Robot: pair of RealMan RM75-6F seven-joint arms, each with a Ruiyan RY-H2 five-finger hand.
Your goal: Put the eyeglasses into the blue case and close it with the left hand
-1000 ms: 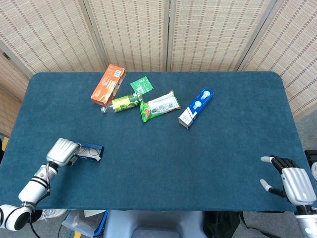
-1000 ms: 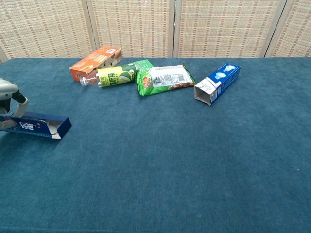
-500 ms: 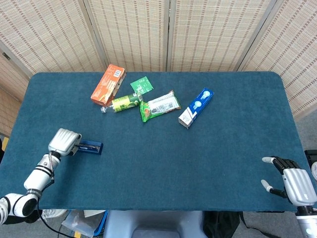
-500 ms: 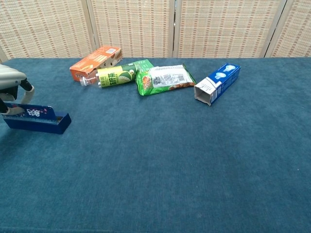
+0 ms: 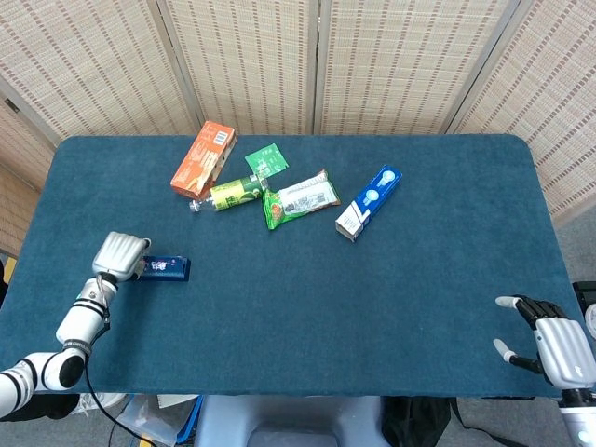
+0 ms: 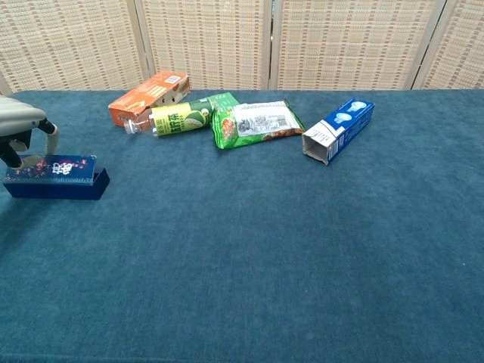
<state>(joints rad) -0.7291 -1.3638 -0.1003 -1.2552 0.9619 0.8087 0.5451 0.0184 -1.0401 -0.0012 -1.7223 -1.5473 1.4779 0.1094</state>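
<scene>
At the table's near left, the left hand [image 5: 119, 254] rests on top of the blue case [image 6: 54, 178], fingers curved over its lid, seemingly pressing it closed. No eyeglasses are visible; presumably they are inside. The right hand [image 5: 551, 344] idles empty at near right, fingers spread.

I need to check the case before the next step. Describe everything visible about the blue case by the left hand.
The blue case is a long, narrow dark-blue box with straight edges, lying flat on the blue table cloth near its left edge. Its top face carries a pale speckled pattern with small print too fine to read. It looks partly open; no eyeglasses are visible. The left robot hand is at its left end, fingers reaching down to it there. Nothing else touches it.
</scene>
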